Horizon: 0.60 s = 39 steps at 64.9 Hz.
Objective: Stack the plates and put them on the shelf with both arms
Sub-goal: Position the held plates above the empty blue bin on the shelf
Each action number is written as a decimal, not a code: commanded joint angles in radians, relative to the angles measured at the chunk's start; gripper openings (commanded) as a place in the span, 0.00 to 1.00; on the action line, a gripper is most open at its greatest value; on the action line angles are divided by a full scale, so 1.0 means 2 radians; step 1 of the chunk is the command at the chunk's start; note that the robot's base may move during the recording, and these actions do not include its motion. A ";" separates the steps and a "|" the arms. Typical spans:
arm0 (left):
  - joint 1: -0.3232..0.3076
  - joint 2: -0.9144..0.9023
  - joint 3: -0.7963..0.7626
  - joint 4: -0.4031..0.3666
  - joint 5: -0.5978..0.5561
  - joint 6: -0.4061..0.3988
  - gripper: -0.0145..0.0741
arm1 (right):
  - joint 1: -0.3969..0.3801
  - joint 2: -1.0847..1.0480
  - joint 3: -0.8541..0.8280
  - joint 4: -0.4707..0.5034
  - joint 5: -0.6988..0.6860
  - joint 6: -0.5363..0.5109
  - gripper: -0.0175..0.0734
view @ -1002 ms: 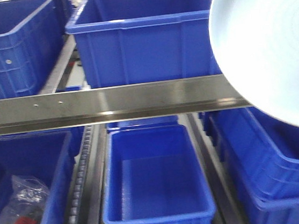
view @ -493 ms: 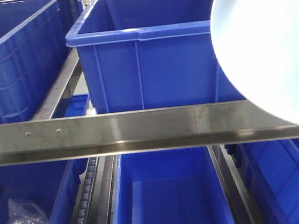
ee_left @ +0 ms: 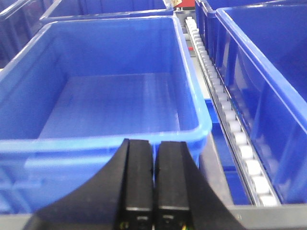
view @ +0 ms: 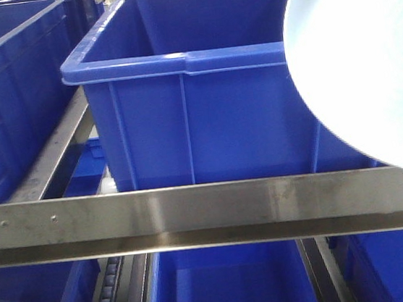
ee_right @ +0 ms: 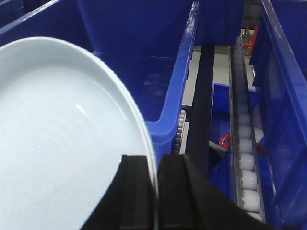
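right gripper (ee_right: 157,191) on plate (ee_right: 62,143) rim

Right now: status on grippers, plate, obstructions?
Left gripper shut, empty. Right gripper shut on plate rim. Blue crate and shelf rail ahead.

Steel shelf rail (view: 194,214) spans frame w/ rivets. Above and behind rail: big blue crate (view: 189,108). Pale plate (view: 366,59) at upper right of rail, overlapping crate's right side. Below rail: another blue crate (view: 228,286); roller track (view: 111,300) at its left.
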 commanded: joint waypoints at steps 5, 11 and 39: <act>0.000 0.003 -0.015 -0.002 -0.041 -0.002 0.26 | 0.000 0.001 -0.015 -0.002 -0.048 0.000 0.25; 0.000 0.003 -0.015 -0.002 -0.041 -0.002 0.26 | 0.000 0.001 -0.015 -0.002 -0.048 0.000 0.25; 0.000 0.003 -0.015 -0.002 -0.041 -0.002 0.26 | 0.000 0.001 -0.015 -0.002 -0.048 0.000 0.25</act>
